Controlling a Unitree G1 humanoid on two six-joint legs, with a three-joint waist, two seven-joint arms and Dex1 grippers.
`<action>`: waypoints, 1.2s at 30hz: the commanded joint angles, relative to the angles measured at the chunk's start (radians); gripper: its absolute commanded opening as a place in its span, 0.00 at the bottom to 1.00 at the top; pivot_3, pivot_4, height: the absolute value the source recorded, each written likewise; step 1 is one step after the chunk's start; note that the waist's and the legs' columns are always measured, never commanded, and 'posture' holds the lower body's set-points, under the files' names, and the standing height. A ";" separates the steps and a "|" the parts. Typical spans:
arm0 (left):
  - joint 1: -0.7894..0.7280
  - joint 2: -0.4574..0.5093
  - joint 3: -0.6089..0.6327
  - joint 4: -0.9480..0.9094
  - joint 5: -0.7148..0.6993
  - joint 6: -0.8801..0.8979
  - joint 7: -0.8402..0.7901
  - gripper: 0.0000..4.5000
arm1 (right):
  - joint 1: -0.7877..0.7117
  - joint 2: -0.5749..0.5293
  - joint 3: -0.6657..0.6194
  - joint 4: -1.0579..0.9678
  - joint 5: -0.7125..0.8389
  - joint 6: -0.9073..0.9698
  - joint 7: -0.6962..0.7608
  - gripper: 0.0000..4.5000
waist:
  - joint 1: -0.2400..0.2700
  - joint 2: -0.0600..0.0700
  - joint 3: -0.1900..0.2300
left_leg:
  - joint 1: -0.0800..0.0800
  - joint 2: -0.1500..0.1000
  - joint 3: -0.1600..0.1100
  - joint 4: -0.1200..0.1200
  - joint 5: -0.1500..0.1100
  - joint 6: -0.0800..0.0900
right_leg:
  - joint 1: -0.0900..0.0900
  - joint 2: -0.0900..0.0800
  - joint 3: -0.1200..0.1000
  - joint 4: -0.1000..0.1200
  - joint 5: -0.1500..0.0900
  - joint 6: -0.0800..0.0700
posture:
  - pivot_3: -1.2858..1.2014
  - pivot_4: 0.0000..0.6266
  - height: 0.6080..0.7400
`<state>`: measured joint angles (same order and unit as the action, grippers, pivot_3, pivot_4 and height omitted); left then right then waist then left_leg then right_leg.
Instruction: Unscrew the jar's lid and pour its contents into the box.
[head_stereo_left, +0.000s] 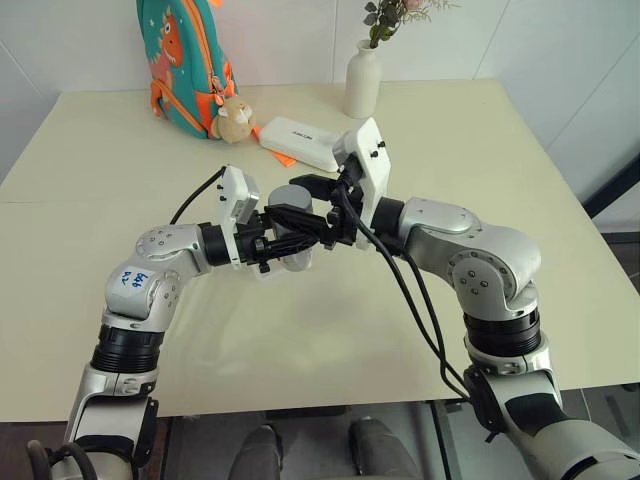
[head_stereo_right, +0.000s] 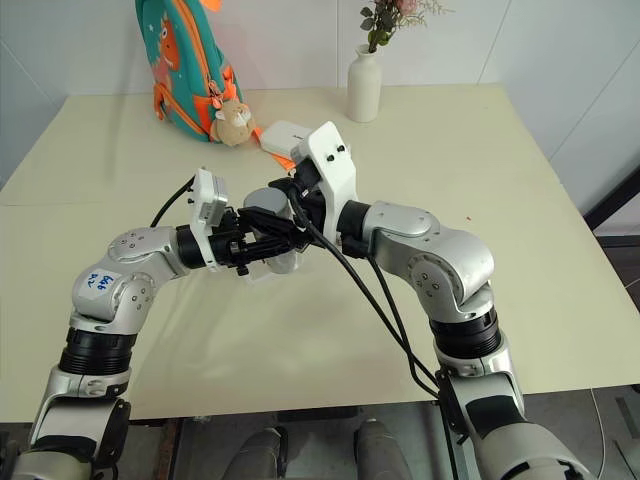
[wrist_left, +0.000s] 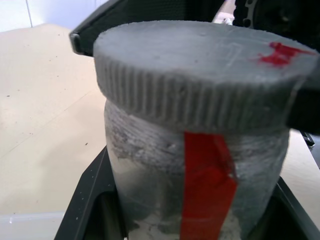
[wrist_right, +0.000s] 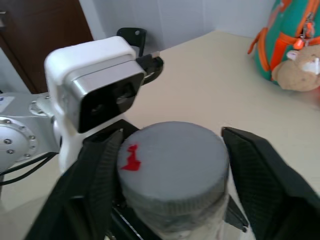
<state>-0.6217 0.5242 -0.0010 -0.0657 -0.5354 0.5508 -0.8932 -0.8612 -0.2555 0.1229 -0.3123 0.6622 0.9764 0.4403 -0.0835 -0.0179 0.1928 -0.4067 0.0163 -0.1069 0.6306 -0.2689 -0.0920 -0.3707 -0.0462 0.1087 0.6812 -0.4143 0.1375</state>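
The silvery jar (wrist_left: 145, 175), with a red strip down its side, is held upright just above the table's middle. My left gripper (head_stereo_left: 288, 240) is shut on its body. The ribbed grey lid (wrist_right: 172, 155), marked with a red blotch, sits on the jar. My right gripper (wrist_right: 172, 145) comes in from the other side and is closing on the lid, one black finger (wrist_right: 100, 170) on each side of the rim. A corner of the clear box (head_stereo_right: 262, 278) shows on the table under the jar. The contents are hidden inside the jar.
At the back of the table (head_stereo_left: 500, 180) stand a teal and orange backpack (head_stereo_left: 185, 60) with a plush toy (head_stereo_left: 235, 118), a white oblong case (head_stereo_left: 300, 143) and a white vase (head_stereo_left: 363, 80) with flowers. Black cables hang from my right arm.
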 joint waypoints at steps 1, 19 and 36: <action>-0.017 -0.002 0.014 -0.026 -0.002 -0.029 -0.012 0.44 | -0.004 0.002 -0.016 -0.041 0.007 -0.021 0.014 0.57 | 0.000 0.000 0.000 | 0.000 0.000 0.000 0.000 0.000 0.000 | 0.000 0.000 0.000 0.000 0.000 0.000 | 0.52 0.24 1.00; -0.159 0.016 -0.005 0.257 0.046 -0.366 -0.410 0.44 | -0.077 -0.245 0.054 0.144 0.010 -0.232 0.664 0.57 | -0.001 0.000 0.000 | 0.001 0.000 0.001 0.000 0.000 0.000 | 0.002 0.000 -0.001 -0.002 0.000 0.000 | 0.52 0.24 1.00; -0.146 0.011 0.024 0.270 0.031 -0.391 -0.359 0.44 | -0.089 -0.217 0.006 0.190 -0.027 -0.266 0.622 0.99 | 0.001 0.000 0.000 | 0.000 0.000 0.000 0.002 0.001 0.000 | 0.000 0.000 0.000 0.000 0.000 0.000 | 0.52 0.24 1.00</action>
<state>-0.7616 0.5303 0.0037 0.2233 -0.4786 0.1426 -1.2572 -0.9371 -0.4696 0.1565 -0.1071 0.6176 0.7171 1.0573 -0.0829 -0.0180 0.1929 -0.4068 0.0163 -0.1066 0.6322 -0.2684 -0.0922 -0.3707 -0.0465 0.1084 0.6816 -0.4143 0.1375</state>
